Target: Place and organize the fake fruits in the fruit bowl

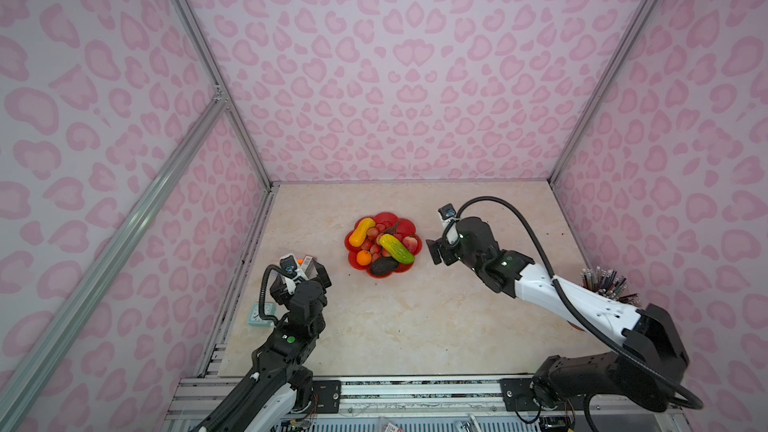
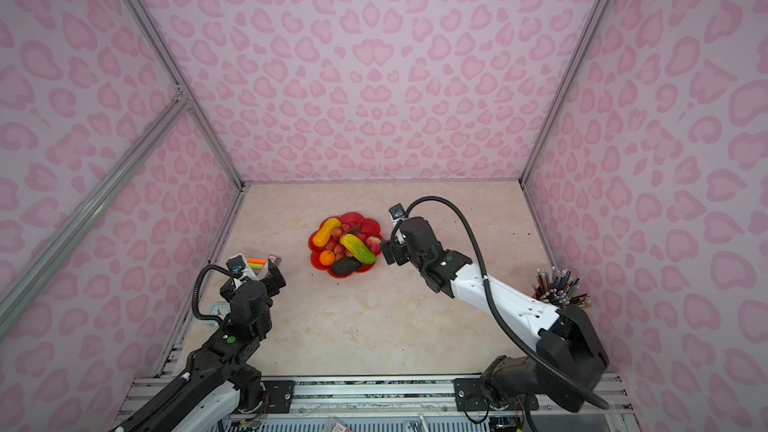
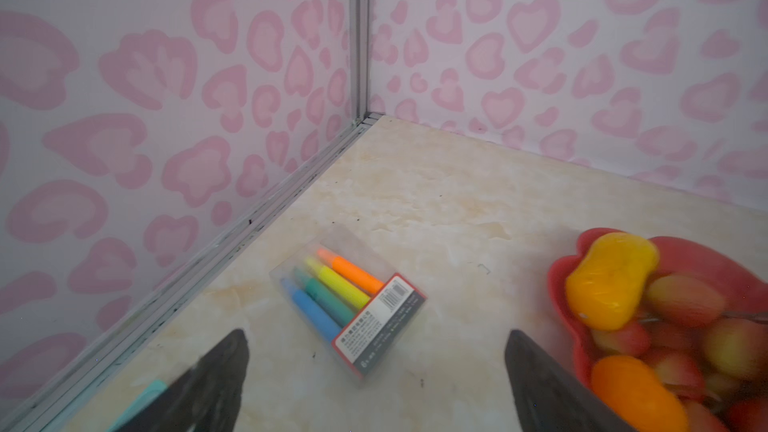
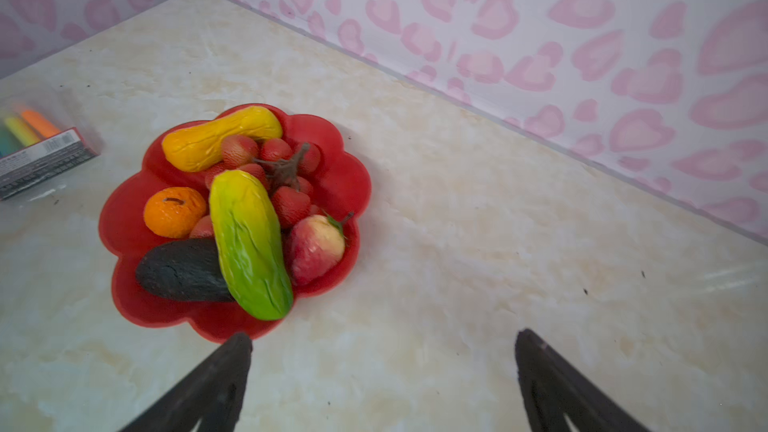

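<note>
1. Arms come in from the near edge of the table. The left arm is bent and folded up on the left side. The right arm is stretched out long and low toward the middle.
2. The left gripper has its two fingers wide apart, with nothing between them. It hangs over the clear pack of markers and does not hold it.
3. The right gripper also has its fingers wide apart and holds nothing. It is just beside the right edge of the fruit bowl.
4. The red fruit bowl sits near the middle of the table, between the two grippers. All the fake fruits are in it.
5. The right wrist view shows the fruits best. The green-yellow oblong lies on top, leaning on the dark avocado and beside the apple. The orange, the yellow-orange oblong and the bunch of red balls lie around it.
6. Only the top views show the cup of pencils behind the right arm, by the right wall.
7. The left wrist view best shows the marker colours: orange, yellow, green and blue.
</note>
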